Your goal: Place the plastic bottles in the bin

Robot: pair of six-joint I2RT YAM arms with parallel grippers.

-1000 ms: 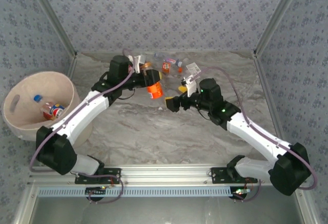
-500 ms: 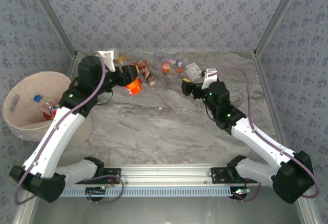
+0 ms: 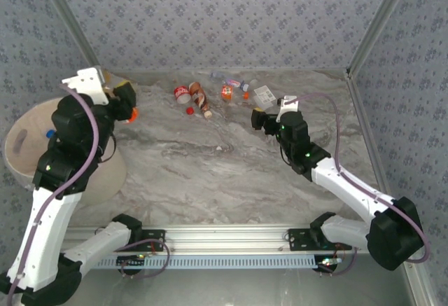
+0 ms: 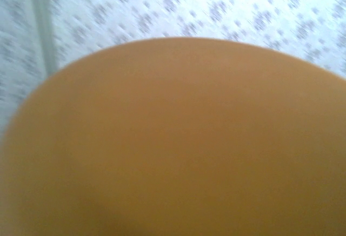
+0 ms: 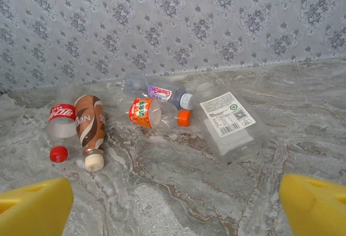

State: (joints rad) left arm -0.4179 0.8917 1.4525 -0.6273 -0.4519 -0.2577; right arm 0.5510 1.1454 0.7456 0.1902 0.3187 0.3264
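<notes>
While the left claw is clenching an orange-labelled bottle, of which little more than an orange patch is peeking out in the top view, that same orange surface is crowding up against the left wrist lens as a blur. The bin is sitting just to this claw's left and nearer the arm bases, with the left arm reaching across its opening. Whether the claw is hanging over the opening or just past the rim is not clear. A blue cap is showing inside the bin, left of the claw. The right claw is standing released, its yellow pads spread wide with nothing between them. Ahead of it, on the marbled table, loose bottles are lying on their sides. A large clear bottle with a white label is lying ahead and slightly right, and an orange-capped bottle ahead and slightly left, with a purple-labelled bottle just beyond that one. Farther left, a brown-labelled bottle is lying right beside a red-labelled bottle, with a red cap at the latter's near end. All are lying well apart from the open pads.
</notes>
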